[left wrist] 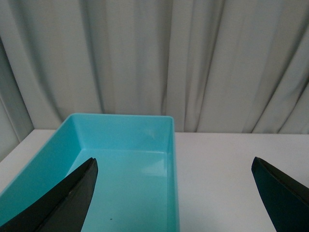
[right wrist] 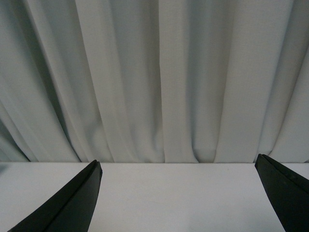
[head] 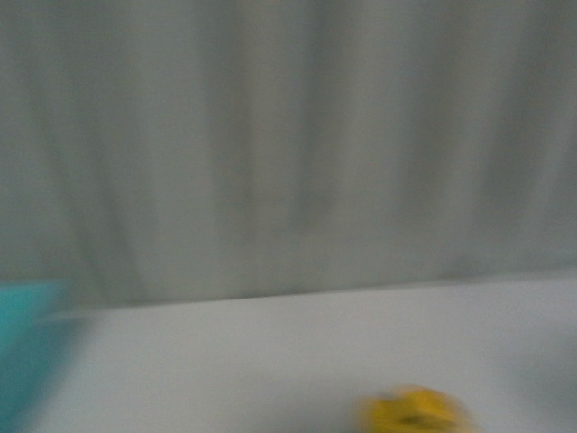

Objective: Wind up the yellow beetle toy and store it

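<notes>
The front view is blurred. The yellow beetle toy shows as a yellow smear on the white table at the near edge, right of centre. Neither arm shows in the front view. My left gripper is open and empty, its dark fingers spread wide over the right wall of a teal bin. My right gripper is open and empty above the bare white table, facing the curtain. The toy does not show in either wrist view.
The teal bin sits at the table's left side in the front view; it looks empty inside. A pale grey pleated curtain hangs behind the table's far edge.
</notes>
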### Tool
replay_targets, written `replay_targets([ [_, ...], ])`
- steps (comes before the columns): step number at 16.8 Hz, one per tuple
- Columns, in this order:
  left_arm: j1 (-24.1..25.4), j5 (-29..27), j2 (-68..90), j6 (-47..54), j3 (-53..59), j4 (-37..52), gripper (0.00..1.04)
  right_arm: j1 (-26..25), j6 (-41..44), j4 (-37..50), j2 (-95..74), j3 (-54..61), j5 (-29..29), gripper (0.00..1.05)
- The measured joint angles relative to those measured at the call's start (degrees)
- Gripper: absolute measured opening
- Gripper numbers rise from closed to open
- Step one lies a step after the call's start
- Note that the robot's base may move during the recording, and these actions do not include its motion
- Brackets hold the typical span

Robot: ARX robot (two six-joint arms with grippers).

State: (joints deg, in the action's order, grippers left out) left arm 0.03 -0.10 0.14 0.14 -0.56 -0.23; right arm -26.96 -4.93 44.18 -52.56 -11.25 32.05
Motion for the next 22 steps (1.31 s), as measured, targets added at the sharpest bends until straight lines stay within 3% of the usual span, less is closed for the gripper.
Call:
replay_targets([
  [3,-0.02,0.04,0.0,0.0,0.0,0.04,0.98,-1.09,3.43,1.97,-11.26,-6.19,4.39,0.98],
  [5,0.0,0.07,0.0,0.0,0.0,0.04,0.98,1.22,6.75,-0.28,-15.74,-11.34,7.54,0.98],
  [8,-0.02,0.04,0.0,0.0,0.0,0.04,0.98,7.23,24.11,-16.52,-28.96,-24.13,17.57,0.98],
  [9,0.0,0.04,0.0,0.0,0.0,0.04,0.98,8.24,33.18,-25.53,-33.27,-28.7,20.33,0.98],
  [12,-0.02,0.07,0.0,0.0,-0.02,0.04,0.98,9.38,51.8,-47.17,-39.58,-37.81,22.36,0.98],
  [15,-0.02,0.04,0.0,0.0,0.0,0.04,0.98,10.19,75.54,-68.83,-46.6,-47.87,19.58,0.98],
  [17,-0.02,0.04,0.0,0.0,0.0,0.04,0.98,11.58,93.15,-79.95,-52.52,-53.86,13.18,0.98],
  [19,0.0,0.07,0.0,0.0,0.0,0.04,0.98,13.62,99.93,-82.58,-56.19,-56.76,8.28,0.98],
  [22,-0.02,0.04,0.0,0.0,0.0,0.04,0.98,16.72,102.88,-83.01,-61.05,-60.89,2.12,0.98],
])
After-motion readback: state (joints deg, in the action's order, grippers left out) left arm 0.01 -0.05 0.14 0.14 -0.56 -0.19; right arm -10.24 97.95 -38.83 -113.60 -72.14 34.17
